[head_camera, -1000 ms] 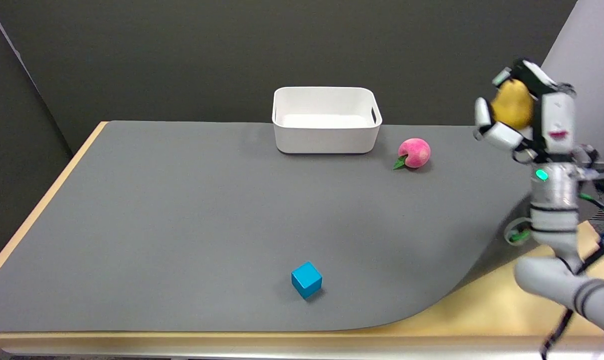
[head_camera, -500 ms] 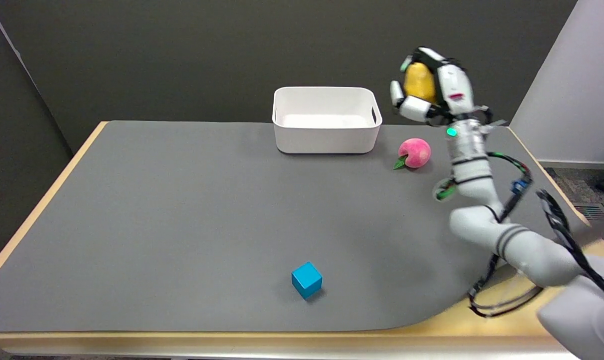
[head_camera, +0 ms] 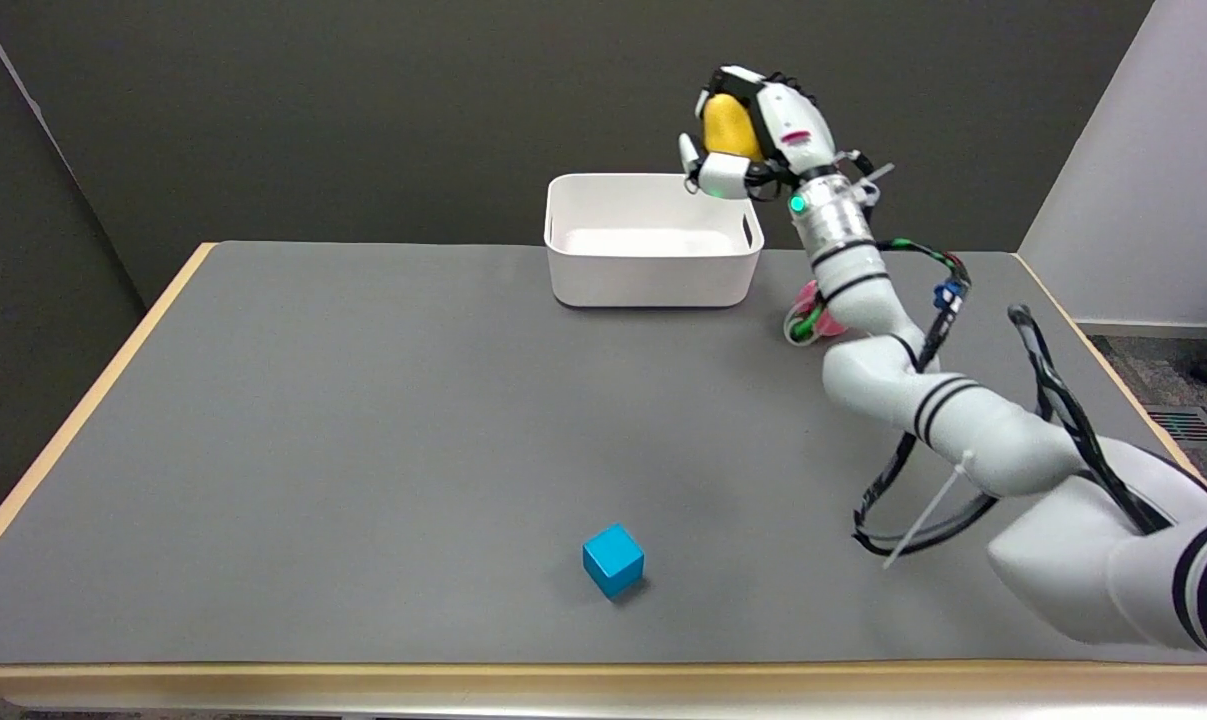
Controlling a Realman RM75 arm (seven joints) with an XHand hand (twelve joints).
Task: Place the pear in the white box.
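Note:
My right hand point(head_camera: 748, 140) grips the yellow pear point(head_camera: 728, 126) in the air, just above the right back corner of the white box point(head_camera: 653, 270). Fingers wrap the pear's front and top, so only part of its yellow skin shows. The white box stands open-topped at the back middle of the grey mat, with nothing visible inside it. My arm stretches up from the lower right across the mat.
A pink peach point(head_camera: 809, 296) with a green leaf lies just right of the box, mostly hidden behind my forearm. A blue cube point(head_camera: 613, 559) sits near the front middle of the grey mat point(head_camera: 363, 430). Black cables hang from the arm.
The right hand has carried the pear leftward and slightly up, from the right side of the table to above the box's right end. The arm now covers most of the peach.

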